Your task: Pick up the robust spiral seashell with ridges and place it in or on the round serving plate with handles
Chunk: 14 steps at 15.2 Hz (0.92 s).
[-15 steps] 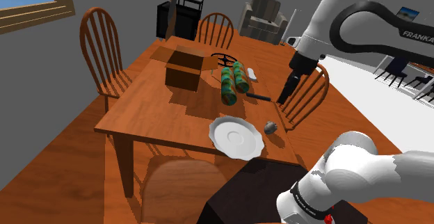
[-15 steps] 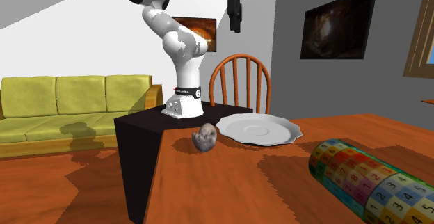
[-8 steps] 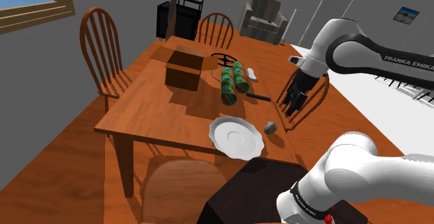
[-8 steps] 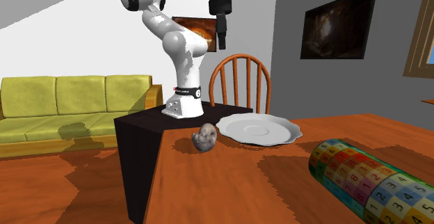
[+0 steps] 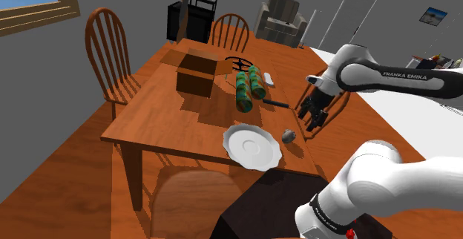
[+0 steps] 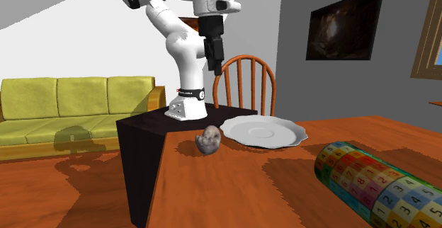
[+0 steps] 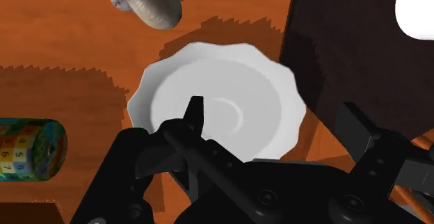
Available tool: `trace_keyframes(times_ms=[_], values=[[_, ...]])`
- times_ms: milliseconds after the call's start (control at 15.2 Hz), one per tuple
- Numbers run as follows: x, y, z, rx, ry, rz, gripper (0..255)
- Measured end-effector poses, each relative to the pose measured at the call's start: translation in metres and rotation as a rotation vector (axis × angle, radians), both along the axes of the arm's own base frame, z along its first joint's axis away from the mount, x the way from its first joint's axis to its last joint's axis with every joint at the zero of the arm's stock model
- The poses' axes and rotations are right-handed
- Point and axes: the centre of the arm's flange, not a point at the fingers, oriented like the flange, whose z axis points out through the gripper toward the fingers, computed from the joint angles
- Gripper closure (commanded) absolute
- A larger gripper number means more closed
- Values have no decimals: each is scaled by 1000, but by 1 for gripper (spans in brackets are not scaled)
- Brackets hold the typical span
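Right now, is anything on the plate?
Nothing: the plate is bare white in the shoulder view. The shell lies beside it on the table, apart. In the wrist view the gripper covers part of its rim.

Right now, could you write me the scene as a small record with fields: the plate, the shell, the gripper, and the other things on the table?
plate: white plate, wavy rim, empty
shell: grey spiral seashell, lying on the wooden table beside the plate, not touching it
hand: black gripper, raised in the air, jaws apart, holding nothing
others: open cardboard box; two number-patterned rolls
task: seashell not yet picked up
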Motion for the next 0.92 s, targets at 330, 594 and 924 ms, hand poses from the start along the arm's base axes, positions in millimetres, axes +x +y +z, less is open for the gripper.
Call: trace_keyframes(times_ms=[330, 594, 924], values=[[10, -48, -47, 29, -20, 174, 0], [29, -82, -87, 55, -35, 313, 0], [52, -116, -134, 75, -51, 464, 0]])
